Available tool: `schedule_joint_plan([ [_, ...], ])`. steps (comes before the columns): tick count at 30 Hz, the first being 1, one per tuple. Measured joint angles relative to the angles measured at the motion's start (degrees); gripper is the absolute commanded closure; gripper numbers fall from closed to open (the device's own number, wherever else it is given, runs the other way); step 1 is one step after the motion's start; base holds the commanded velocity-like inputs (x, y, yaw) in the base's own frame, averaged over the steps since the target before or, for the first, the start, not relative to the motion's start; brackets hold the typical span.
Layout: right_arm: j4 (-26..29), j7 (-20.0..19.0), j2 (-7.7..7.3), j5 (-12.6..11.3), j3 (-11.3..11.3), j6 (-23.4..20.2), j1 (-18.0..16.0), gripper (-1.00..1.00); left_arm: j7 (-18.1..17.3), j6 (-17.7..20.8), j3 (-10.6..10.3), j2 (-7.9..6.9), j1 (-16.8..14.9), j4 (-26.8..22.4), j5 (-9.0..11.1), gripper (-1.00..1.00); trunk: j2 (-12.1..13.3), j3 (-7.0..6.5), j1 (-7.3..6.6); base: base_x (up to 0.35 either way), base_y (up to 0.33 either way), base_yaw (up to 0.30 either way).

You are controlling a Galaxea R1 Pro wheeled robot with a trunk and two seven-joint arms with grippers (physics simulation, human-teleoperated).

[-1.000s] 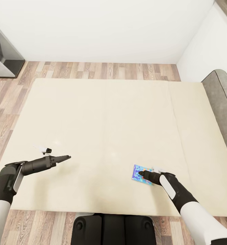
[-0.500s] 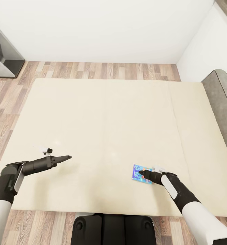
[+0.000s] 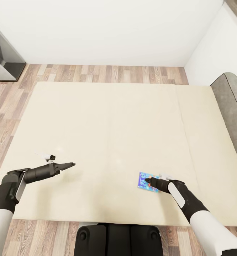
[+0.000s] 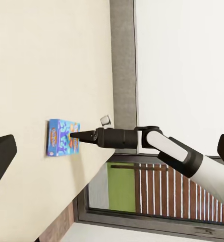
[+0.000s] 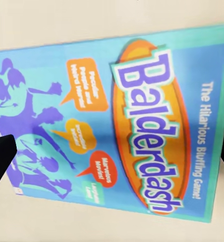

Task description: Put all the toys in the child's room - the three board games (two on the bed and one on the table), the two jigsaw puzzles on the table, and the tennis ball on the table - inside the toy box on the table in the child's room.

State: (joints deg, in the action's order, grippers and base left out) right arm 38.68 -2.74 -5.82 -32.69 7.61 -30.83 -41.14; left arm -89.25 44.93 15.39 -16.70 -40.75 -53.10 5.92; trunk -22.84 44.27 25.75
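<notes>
Step in hand: I judged this to be the pick-up of the blue board game (image 3: 148, 181) from the bed (image 3: 108, 117); nothing had been lifted yet
Board game position: it lay flat on the beige mattress near the edge closest to me, toward my right; the right wrist view showed its printed lid (image 5: 117, 121) close up, face up, with the title readable
Right gripper (image 3: 147, 182): it sat low over the near-right part of the box; in the right wrist view I saw a dark finger (image 5: 1, 159) at one side of the lid and another at the far side, so the claw stood apart, straddling the box and not clamped on it
Contact: I could not tell whether the tips touched the lid or hung just above it
Left gripper (image 3: 71, 164): it was held over bare mattress, well apart from the box; its fingers looked drawn together to a point in the head view, though the left wrist view showed dark tips (image 4: 2, 154) at both margins, so I could not tell its state
Next move, my judgement: the right claw needed to settle onto opposite edges of the box and close; a flat box on a soft surface leaves little edge to grip, so a slip seemed the main risk
Remaining work: this game still had to go to the toy box
</notes>
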Motion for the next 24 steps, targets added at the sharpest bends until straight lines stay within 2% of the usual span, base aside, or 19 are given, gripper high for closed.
schedule_joint_plan([
  [2, 0.0, 0.6, 0.12, 0.2, 0.1, -0.4, 0.0, -1.00, 0.0, 0.0, 0.0, 0.00, 0.0, 0.0, 0.0, -1.00, 0.0, 0.00, 0.00, 0.000, 0.000, 0.000],
  [5, 0.0, 3.9, 1.13, 0.6, 0.1, -1.7, 0.1, -1.00, -0.1, 0.0, 0.0, 0.00, 0.0, 0.0, 0.0, -1.00, 0.0, 0.00, 0.00, 0.000, 0.000, 0.000],
  [7, 0.4, 5.8, 1.15, -1.5, 0.1, -2.3, 0.0, -1.00, -0.1, 0.0, 0.0, 0.01, 0.0, 0.0, 0.0, -1.00, 0.0, 0.00, 0.00, 0.000, 0.000, 0.000],
  [9, 1.3, 6.9, 1.10, -1.4, 0.0, -3.2, -0.1, -1.00, -0.1, 0.0, 0.0, 0.01, 0.0, 0.0, 0.0, -1.00, 0.0, 0.00, 0.00, 0.000, 0.000, 0.000],
  [15, 3.5, 7.9, 1.06, -1.4, -0.3, -5.2, -0.3, -1.00, 0.0, 0.0, 0.0, 0.01, 0.0, 0.0, -0.1, -1.00, 0.0, 0.00, 0.00, 0.000, 0.000, 0.000],
  [24, 3.8, 8.0, 0.99, -1.3, -0.4, -5.1, -0.6, -1.00, 0.1, 0.0, -0.1, 0.01, 0.0, 0.0, -0.1, -1.00, 0.0, 0.00, 0.00, 0.000, 0.000, 0.000],
])
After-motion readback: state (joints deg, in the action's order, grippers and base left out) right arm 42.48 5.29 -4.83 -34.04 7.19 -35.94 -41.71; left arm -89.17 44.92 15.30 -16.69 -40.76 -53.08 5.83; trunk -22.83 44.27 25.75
